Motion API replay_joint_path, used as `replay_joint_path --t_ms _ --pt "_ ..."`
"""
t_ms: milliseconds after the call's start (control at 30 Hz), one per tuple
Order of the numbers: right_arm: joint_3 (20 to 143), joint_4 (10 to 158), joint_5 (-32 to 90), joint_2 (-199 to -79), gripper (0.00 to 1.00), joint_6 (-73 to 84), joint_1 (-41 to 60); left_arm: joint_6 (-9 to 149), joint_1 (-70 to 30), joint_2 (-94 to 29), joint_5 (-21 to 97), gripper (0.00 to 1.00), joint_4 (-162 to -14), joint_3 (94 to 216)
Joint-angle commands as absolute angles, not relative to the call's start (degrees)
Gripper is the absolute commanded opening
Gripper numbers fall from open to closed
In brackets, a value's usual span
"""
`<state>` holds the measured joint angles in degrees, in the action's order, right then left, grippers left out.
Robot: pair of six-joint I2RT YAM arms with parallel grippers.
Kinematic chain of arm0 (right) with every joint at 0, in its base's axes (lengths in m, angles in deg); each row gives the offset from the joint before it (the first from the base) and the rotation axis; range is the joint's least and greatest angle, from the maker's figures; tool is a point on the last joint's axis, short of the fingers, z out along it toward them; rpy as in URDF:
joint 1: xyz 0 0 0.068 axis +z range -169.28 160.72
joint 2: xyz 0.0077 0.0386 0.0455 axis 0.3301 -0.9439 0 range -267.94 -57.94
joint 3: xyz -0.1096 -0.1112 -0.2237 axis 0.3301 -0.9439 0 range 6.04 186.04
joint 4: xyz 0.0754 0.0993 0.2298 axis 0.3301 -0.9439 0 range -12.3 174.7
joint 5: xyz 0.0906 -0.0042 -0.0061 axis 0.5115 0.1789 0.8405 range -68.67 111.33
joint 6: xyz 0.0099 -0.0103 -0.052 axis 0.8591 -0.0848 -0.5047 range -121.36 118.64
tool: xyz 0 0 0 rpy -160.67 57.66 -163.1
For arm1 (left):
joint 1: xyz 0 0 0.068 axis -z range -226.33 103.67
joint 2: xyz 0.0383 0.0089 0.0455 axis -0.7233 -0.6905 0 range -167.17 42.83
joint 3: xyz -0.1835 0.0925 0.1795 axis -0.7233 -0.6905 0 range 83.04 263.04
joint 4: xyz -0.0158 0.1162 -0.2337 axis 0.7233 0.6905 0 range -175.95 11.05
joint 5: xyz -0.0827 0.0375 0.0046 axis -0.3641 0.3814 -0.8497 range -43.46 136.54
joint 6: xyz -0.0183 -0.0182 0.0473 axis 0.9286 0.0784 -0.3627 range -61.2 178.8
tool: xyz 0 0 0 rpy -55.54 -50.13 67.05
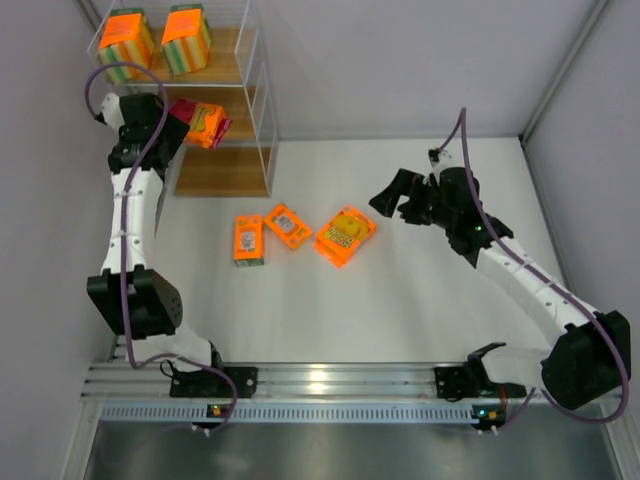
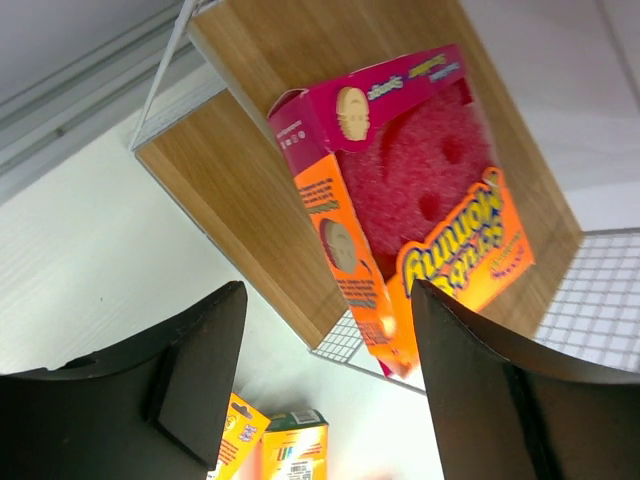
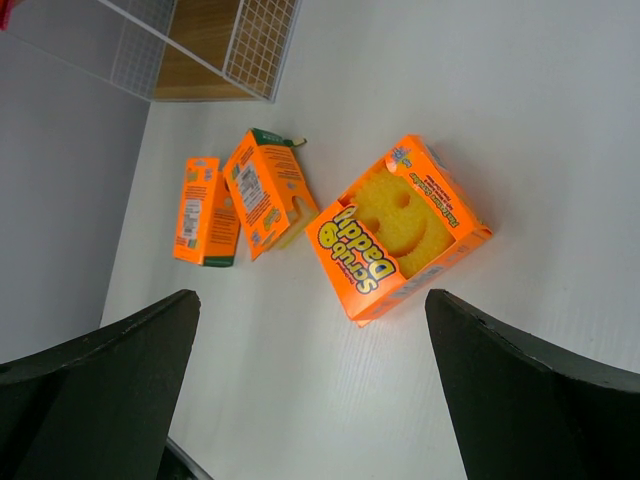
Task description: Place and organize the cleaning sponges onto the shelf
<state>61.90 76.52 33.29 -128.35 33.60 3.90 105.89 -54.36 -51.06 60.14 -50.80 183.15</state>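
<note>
The shelf (image 1: 262, 120) stands at the far left. Two blocky striped sponge packs (image 1: 125, 42) (image 1: 187, 38) stand on its top board. A pink-and-orange sponge pack (image 1: 207, 124) lies on the middle board, also in the left wrist view (image 2: 420, 190). My left gripper (image 1: 178, 122) (image 2: 328, 292) is open just in front of it, not holding it. Three orange packs lie on the table: a large smiley-face one (image 1: 346, 236) (image 3: 400, 230) and two smaller ones (image 1: 288, 225) (image 1: 249, 240). My right gripper (image 1: 392, 196) (image 3: 312, 297) is open and empty, to the right of the large pack.
The shelf's bottom board (image 1: 222, 172) rests at table level. White walls close the table (image 1: 420, 300) at the left and back, with a metal post (image 1: 565, 70) at the far right corner. The arms' mounting rail (image 1: 330, 380) runs along the near edge.
</note>
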Motion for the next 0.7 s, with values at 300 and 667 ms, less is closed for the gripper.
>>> replay_joint_path --t_ms 300,667 --pt "60.4 78.6 35.4 -126.2 0.99 33.3 3.0 83.6 -48.6 -43.8 48.2 0.77 -52.6 182.5" --pt "62.1 75.7 36.4 -126.1 1.00 31.0 3.0 77.3 -43.0 -42.8 62.2 0.77 -52.7 176.6"
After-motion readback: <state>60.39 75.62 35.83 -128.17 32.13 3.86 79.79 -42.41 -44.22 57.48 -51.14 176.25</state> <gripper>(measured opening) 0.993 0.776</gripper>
